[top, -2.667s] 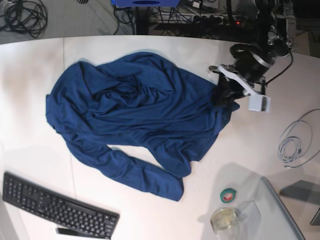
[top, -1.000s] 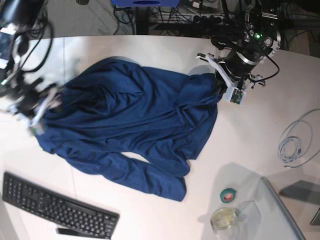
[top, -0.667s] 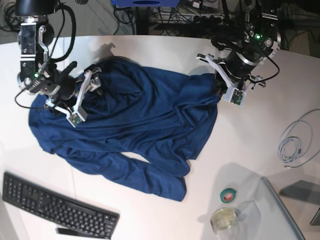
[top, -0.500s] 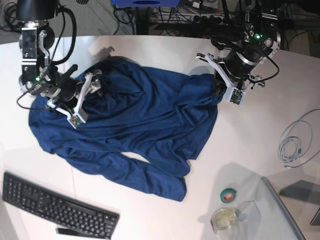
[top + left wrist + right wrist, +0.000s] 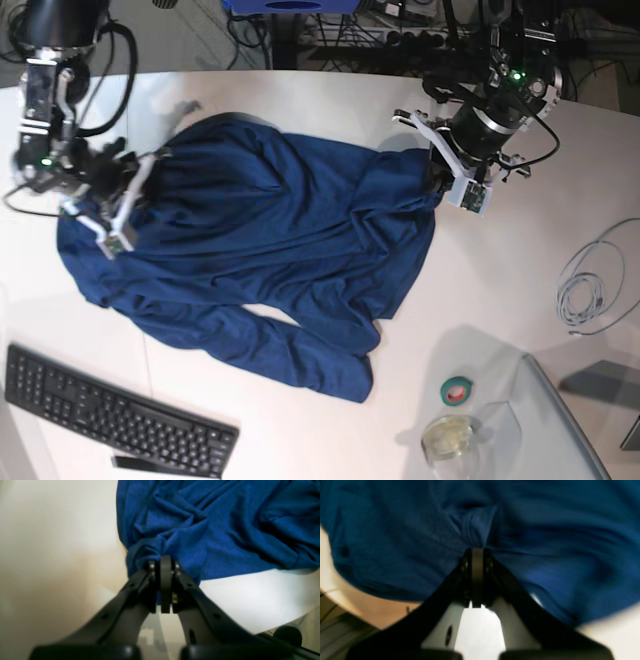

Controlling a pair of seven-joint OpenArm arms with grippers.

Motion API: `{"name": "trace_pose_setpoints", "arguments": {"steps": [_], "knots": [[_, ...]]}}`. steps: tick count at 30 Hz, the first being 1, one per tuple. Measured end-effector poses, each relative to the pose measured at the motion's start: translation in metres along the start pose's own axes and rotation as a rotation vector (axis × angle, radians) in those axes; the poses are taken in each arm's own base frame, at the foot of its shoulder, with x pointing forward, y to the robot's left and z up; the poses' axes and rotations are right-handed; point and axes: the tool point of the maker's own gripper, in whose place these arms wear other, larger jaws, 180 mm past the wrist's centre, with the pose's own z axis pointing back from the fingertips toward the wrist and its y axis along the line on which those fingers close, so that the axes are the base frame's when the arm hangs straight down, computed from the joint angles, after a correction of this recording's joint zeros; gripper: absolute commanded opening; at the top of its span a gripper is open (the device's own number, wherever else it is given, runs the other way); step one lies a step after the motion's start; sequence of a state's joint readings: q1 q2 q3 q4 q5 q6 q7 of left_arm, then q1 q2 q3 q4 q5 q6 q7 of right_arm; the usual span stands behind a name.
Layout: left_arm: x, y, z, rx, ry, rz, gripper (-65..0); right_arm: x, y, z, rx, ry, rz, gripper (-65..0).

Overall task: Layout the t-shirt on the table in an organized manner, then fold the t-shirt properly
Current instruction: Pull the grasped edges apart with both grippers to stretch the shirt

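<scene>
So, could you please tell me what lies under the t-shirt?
Only the white table shows around the t-shirt, which lies on it; whatever sits beneath the cloth is covered.

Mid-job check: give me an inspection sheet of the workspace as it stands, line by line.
Surface: white table, bare around the cloth.
Job's things: navy t-shirt spread but wrinkled, one sleeve trailing toward the near edge.
Clutter: black keyboard, green tape roll, glass jar, clear panel.
Grippers: left gripper has its jaws shut on a bunched edge of the t-shirt; right gripper has its jaws shut on a fold of it at the opposite side.
Cables: grey coil on the table; dark cables behind it.
Surroundings: floor and equipment behind the table, unclear.
</scene>
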State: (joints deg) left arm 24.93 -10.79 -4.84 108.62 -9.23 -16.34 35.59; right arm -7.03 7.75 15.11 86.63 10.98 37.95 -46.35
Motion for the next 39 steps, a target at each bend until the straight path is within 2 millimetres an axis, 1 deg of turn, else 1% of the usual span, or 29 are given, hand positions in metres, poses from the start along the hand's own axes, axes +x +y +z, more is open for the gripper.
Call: {"name": "trace_pose_setpoints", "arguments": {"steps": [4, 7, 9, 10, 13, 16, 19, 21, 22, 23, 24, 27, 29, 30, 31, 32, 33, 35, 36, 38, 39], "knots": [[0.005, 0.0, -0.002, -0.002, -0.008, -0.001, -65.0, -0.008, -0.033, 0.03, -0.107, -0.025, -0.066, -64.7], [0.011, 0.0, -0.004, -0.002, -0.024, -0.01, -65.0, -0.024, -0.055, 0.045, -0.168, -0.025, -0.135, -64.7], [0.012, -0.003, -0.005, -0.009, -0.026, -0.007, -65.0, -0.036, -0.067, 0.053, -0.204, -0.014, -0.172, -64.8], [0.012, -0.005, -0.005, -0.015, -0.024, -0.007, -65.0, -0.042, -0.073, 0.058, -0.221, -0.008, -0.182, -64.8], [0.01, -0.022, -0.007, -0.055, -0.018, -0.024, -65.0, -0.055, -0.085, 0.071, -0.264, 0.0, -0.209, -64.8], [0.011, -0.04, -0.009, -0.106, -0.02, -0.036, -65.0, -0.063, -0.097, 0.082, -0.306, -0.012, -0.256, -64.8], [0.011, -0.045, -0.01, -0.119, -0.018, -0.04, -65.0, -0.069, -0.111, 0.088, -0.335, -0.022, -0.301, -64.4], [0.01, -0.045, -0.009, -0.119, -0.016, -0.04, -65.0, -0.076, -0.117, 0.082, -0.331, -0.014, -0.346, -63.6], [0.01, -0.046, -0.009, -0.12, -0.016, -0.04, -65.0, -0.079, -0.118, 0.078, -0.324, -0.007, -0.373, -61.7], [0.01, -0.046, -0.009, -0.12, -0.016, -0.04, -65.0, -0.083, -0.119, 0.076, -0.319, 0.001, -0.39, -58.7], [0.01, -0.046, -0.009, -0.12, -0.017, -0.04, -65.0, -0.086, -0.119, 0.074, -0.315, 0.007, -0.402, -53.6], [0.008, -0.046, -0.009, -0.121, -0.011, -0.039, -65.0, -0.093, -0.121, 0.077, -0.324, 0.006, -0.433, -33.2], [0.006, -0.047, -0.008, -0.122, -0.008, -0.038, -65.0, -0.097, -0.124, 0.082, -0.34, -0.015, -0.475, -21.0], [0.007, -0.047, -0.008, -0.122, -0.008, -0.038, -65.0, -0.099, -0.125, 0.087, -0.356, -0.048, -0.525, -17.4], [0.007, -0.047, -0.009, -0.123, -0.009, -0.037, -65.0, -0.1, -0.125, 0.093, -0.373, -0.098, -0.586, -15.2], [0.007, -0.047, -0.009, -0.123, -0.01, -0.038, -65.0, -0.102, -0.121, 0.097, -0.376, -0.127, -0.632, -14.6], [0.007, -0.047, -0.009, -0.123, -0.01, -0.038, -65.0, -0.109, -0.111, 0.096, -0.352, -0.102, -0.661, -14.6], [0.006, -0.045, -0.008, -0.12, -0.007, -0.042, -65.0, -0.123, -0.085, 0.087, -0.26, -0.014, -0.685, -14.6], [0.007, -0.045, -0.009, -0.118, -0.007, -0.043, -65.0, -0.121, -0.075, 0.083, -0.21, -0.016, -0.705, -14.6], [0.009, -0.045, -0.009, -0.119, -0.015, -0.042, -65.0, -0.113, -0.064, 0.077, -0.153, -0.046, -0.736, -14.6], [0.01, -0.046, -0.01, -0.119, -0.018, -0.041, -65.0, -0.111, -0.055, 0.073, -0.118, -0.045, -0.75, -14.6]]}}
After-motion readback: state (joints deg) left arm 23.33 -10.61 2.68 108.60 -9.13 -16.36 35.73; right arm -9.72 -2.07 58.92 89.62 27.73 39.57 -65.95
